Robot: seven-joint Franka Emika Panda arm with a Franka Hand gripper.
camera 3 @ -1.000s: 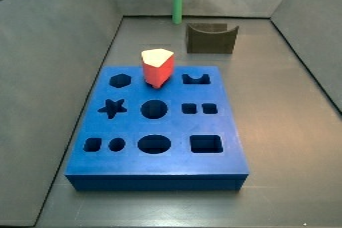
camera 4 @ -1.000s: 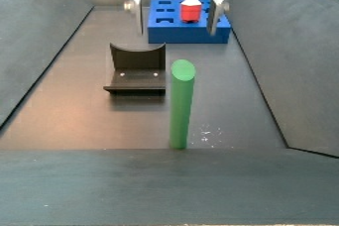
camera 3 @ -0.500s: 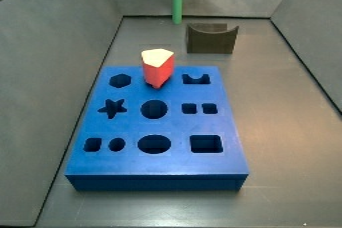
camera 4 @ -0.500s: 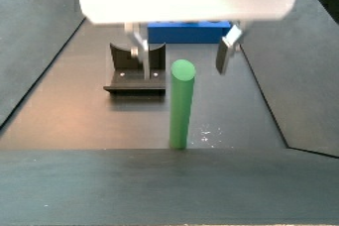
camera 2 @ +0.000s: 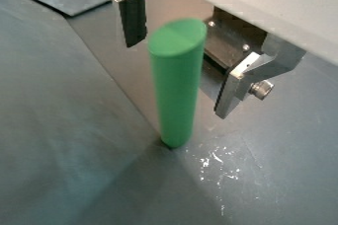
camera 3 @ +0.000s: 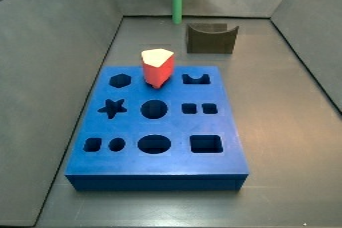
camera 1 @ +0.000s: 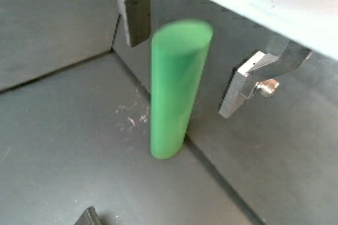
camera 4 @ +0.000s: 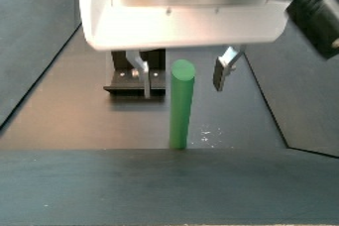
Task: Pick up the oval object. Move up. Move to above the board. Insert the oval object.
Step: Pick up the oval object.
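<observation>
The green oval rod (camera 4: 180, 106) was stood upright, well apart from the blue board (camera 3: 158, 122), so its top could be reached. The gripper (camera 2: 180, 53) was placed around its upper end, with the fingers (camera 2: 132, 18) spread and not touching it, apparently ready for the grasp.

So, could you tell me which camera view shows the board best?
A side view shows the board whole, with its shaped holes. The wrist views miss it; the other side view hides it behind the gripper, open around the oval object.

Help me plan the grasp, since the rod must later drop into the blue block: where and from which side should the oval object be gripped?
Grip the oval object near its upper end, coming straight down. It stands upright on the floor, and the gripper hangs open with one of the jaws on either side of its top, not touching. Gripping high leaves the lower end free for the board.
</observation>
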